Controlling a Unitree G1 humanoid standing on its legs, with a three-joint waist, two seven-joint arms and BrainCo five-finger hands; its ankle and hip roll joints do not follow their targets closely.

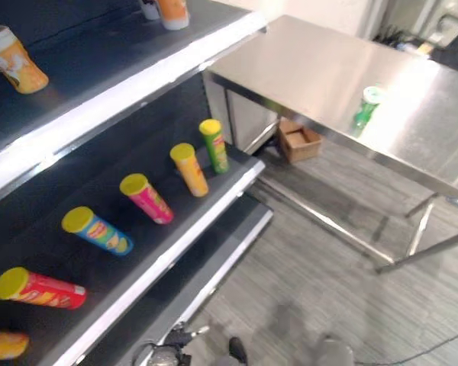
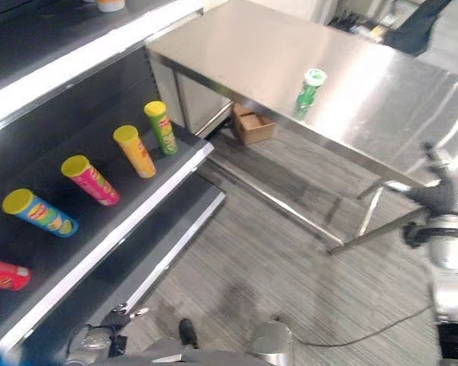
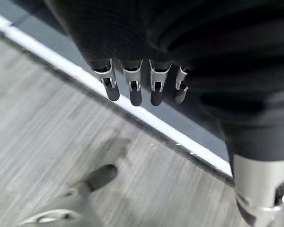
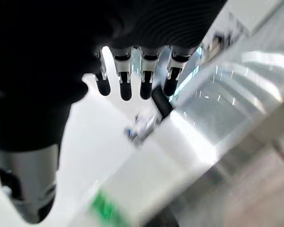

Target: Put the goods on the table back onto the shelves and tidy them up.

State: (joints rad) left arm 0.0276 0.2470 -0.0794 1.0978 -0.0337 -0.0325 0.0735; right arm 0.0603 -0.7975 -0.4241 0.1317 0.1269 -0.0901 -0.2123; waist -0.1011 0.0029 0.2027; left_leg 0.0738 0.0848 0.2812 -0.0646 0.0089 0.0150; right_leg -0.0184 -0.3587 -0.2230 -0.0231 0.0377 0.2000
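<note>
A green can stands alone on the steel table to the right; it also appears as a green blur in the right wrist view. On the middle shelf at left, several yellow-lidded cans lie in a row, among them a green one, an orange one and a pink one. My right hand is raised above the table top at its near edge, well short of the green can; its fingers are straight and empty. My left hand is open and empty above the floor by the shelf's white edge.
Two orange cups stand on the upper shelf. A cardboard box sits on the floor under the table. Striped grey floor runs between the shelves and the table legs.
</note>
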